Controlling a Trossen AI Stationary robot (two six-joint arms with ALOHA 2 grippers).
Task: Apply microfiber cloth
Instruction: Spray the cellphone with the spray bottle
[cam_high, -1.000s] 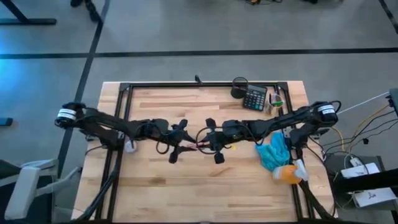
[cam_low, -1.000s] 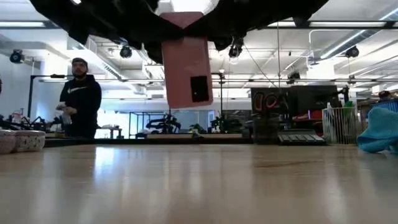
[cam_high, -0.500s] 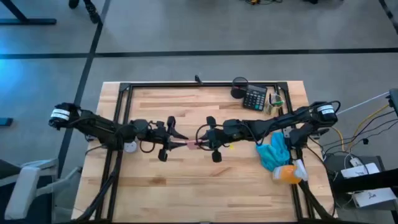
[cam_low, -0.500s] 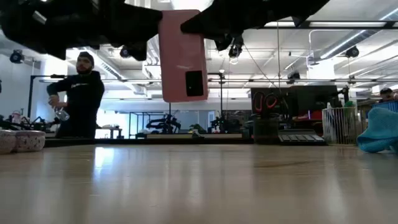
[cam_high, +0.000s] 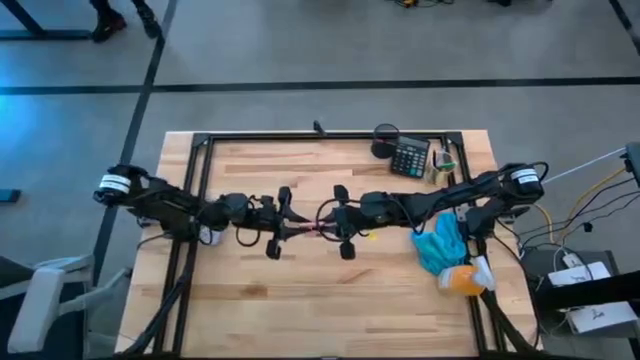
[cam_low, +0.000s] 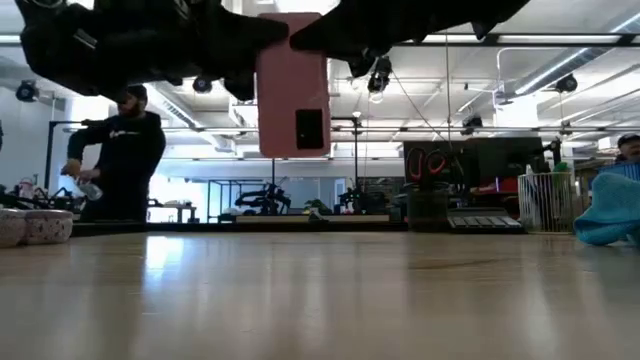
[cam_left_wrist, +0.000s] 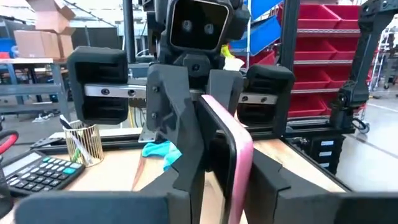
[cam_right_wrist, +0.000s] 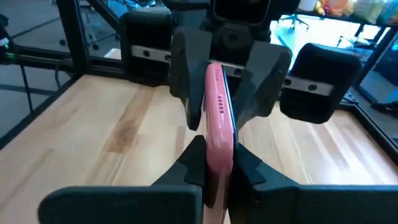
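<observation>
- Two dark arms meet above the middle of the wooden table (cam_high: 330, 300), with a pink phone (cam_low: 292, 85) held upright in the air between them.
- The right gripper (cam_high: 335, 222) is clenched on one edge of the phone; the right wrist view shows its fingers pressed against both faces of the pink case.
- The left gripper (cam_high: 283, 225) faces it from the left, fingers on either side of the phone's opposite edge; whether they actually press on the case cannot be told.
- The microfiber cloth (cam_high: 441, 245) lies crumpled on the table's right side, under the right arm, untouched by either gripper.
- An orange spray bottle (cam_high: 464, 279) lies just near of the cloth.
- A calculator (cam_high: 409, 158) rests at the far edge.
- In the room beyond, a person (cam_low: 118, 155) in dark clothing stands at a bench.
</observation>
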